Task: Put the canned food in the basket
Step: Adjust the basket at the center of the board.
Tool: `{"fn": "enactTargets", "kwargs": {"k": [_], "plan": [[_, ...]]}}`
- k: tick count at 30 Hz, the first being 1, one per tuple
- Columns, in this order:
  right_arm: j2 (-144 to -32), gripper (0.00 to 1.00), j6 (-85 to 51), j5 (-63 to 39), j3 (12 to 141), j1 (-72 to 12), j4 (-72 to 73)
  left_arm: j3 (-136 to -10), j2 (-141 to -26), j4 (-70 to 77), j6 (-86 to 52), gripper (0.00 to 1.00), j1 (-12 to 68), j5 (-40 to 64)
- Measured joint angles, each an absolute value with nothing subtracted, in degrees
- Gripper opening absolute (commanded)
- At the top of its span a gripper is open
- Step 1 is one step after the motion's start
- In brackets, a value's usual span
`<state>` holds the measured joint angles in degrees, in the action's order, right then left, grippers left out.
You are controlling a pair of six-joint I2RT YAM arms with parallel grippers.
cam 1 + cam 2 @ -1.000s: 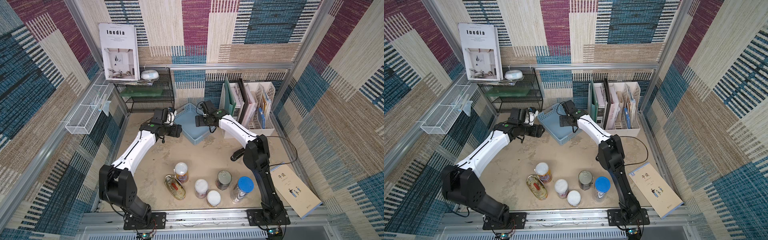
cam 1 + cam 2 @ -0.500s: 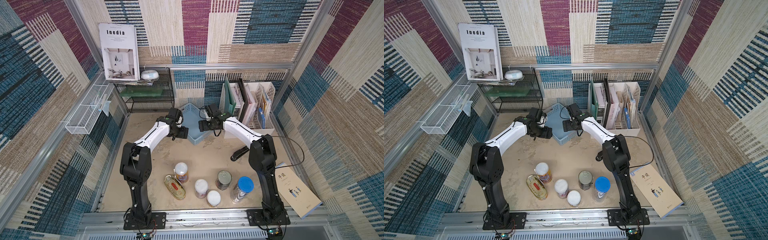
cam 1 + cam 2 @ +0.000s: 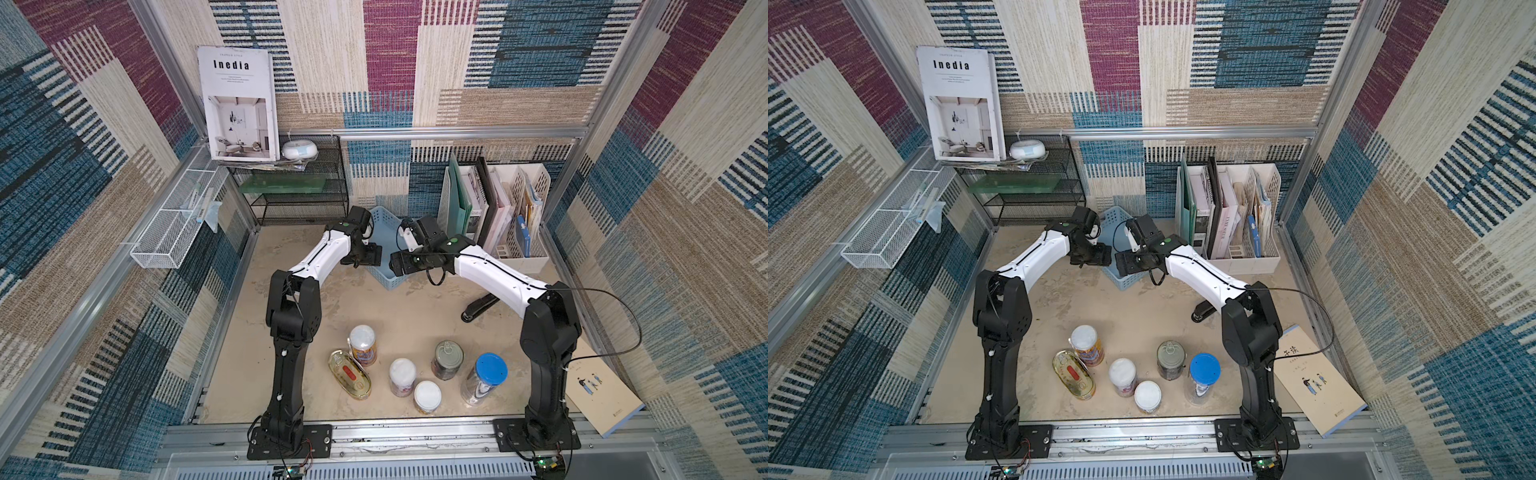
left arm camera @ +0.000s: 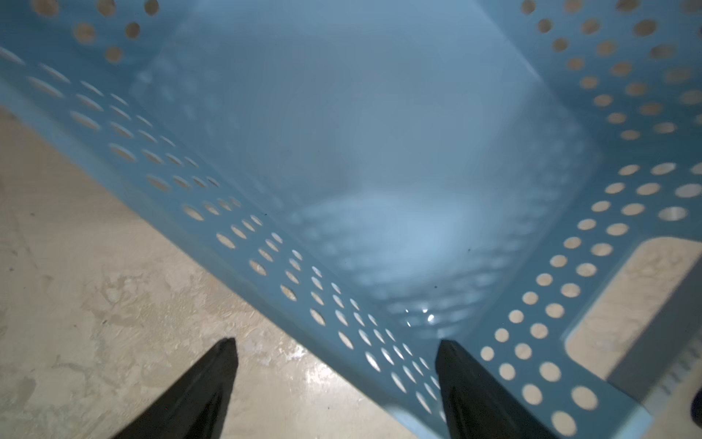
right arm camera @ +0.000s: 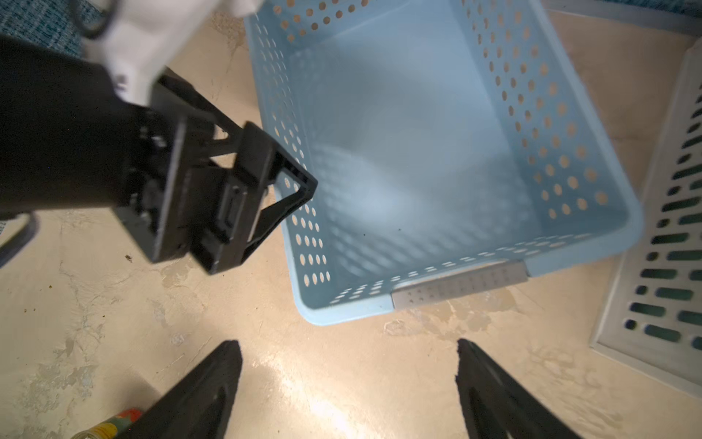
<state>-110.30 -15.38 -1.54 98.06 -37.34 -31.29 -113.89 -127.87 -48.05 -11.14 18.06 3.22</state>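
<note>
**DESK:** What do both top views show?

**PHOTO:** Two white-and-black arms reach to the far end of the beige bench point(image 3: 395, 316) and meet over a shallow light blue perforated plastic basket point(image 3: 389, 279). The left end effector point(image 3: 368, 259) hangs at the basket's left wall. The right end effector point(image 3: 395, 266) hangs by its near end.

**DESK:** And the canned food?

**PHOTO:** It is grouped on the bench near the front edge, well apart from the basket. There is an orange-and-blue can with a white lid point(image 3: 362, 345), with a flat oval gold tin with a red mark point(image 3: 349, 374) just beside it. With them are a pink-labelled white-lidded can point(image 3: 402, 376), a yellow-labelled white-lidded can point(image 3: 427, 397) and a dark-labelled steel pull-tab can point(image 3: 448, 359). A taller clear jar with a blue lid point(image 3: 484, 378) stands to their right.

**DESK:** Left wrist view?

**PHOTO:** The black fingers point(image 4: 201, 391) are spread wide and grip nothing. The basket's perforated side wall runs between them, with one finger over bare bench and one over the basket's inside.

**DESK:** Right wrist view?

**PHOTO:** Its fingers point(image 5: 490, 387) also stand wide apart over bare bench and grip nothing, just short of the basket's end wall with the handle slot. The left end effector shows at the basket's long wall. A white perforated file holder point(image 5: 664, 247) sits just beside the basket.
</note>
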Motion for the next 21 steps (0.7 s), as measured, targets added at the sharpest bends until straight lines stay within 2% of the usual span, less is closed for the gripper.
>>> {"fn": "enactTargets", "kwargs": {"k": [2, 4, 7, 11, 21], "plan": [[-107.72, 0.93, -14.74, -1.52, 97.58, -37.52, -31.42, -115.83, -129.67, -49.43, -11.09, 0.71, 18.06, 2.74], [-104.75, 0.93, -14.22, -1.43, 96.79, -37.58, -31.33, -117.23, -131.07, -50.63, -10.92, 0.56, 17.96, 2.76], [-100.62, 0.93, -14.15, -1.54, 93.86, -37.65, -31.22, -118.21, -131.87, -52.01, -10.22, 0.42, 17.98, 2.76], [-96.38, 0.93, -14.39, -1.65, 88.92, -37.82, -30.61, -117.23, -131.33, -53.12, -8.69, 0.34, 18.15, 2.92], [-94.59, 0.93, -15.97, -2.35, 82.37, -38.61, -30.37, -106.78, -124.03, -54.72, -5.13, 0.32, 20.23, 3.73]]}}
